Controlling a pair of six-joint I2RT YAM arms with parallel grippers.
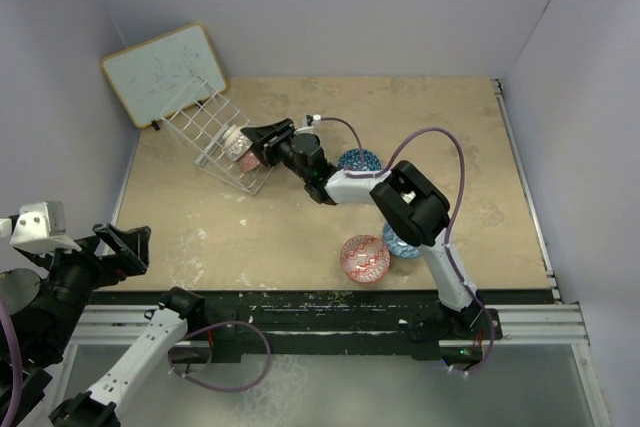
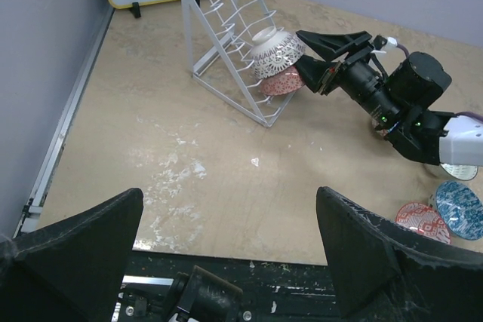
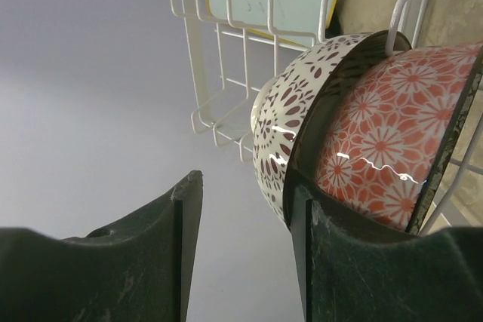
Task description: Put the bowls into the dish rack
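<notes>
Top external: the right arm reaches across the table (image 1: 250, 237) to the rack (image 1: 200, 122); the left arm is folded at the near-left corner.
Rack: tilted white wire, far left, just in front of the whiteboard (image 1: 165, 72).
In rack: two bowls on edge, nested and touching. The cream bowl (image 2: 273, 50) sits uppermost, with the red bowl (image 2: 283, 82) under it.
Right gripper (image 1: 258, 140): at the cream bowl's rim with its fingers parted. On the right wrist view the gap is wider than the bowl wall, so it does not look clamped. One finger (image 3: 306, 246) lies close against the wall; whether it touches, I cannot tell.
Left gripper (image 2: 230, 194): fingers wide, nothing between them, well apart from the rack.
On table: a blue bowl (image 1: 358, 160) lies beside the right forearm. A red-patterned bowl (image 1: 365, 258) and a second blue bowl (image 1: 402, 243) sit side by side near the right arm's base.
Progress: about a third done, with two bowls racked.
Left: four bowls are visible on the table; the sixth is seen under the right forearm in the left wrist view.
Step in hand: probably seating the cream bowl on the wires.
</notes>
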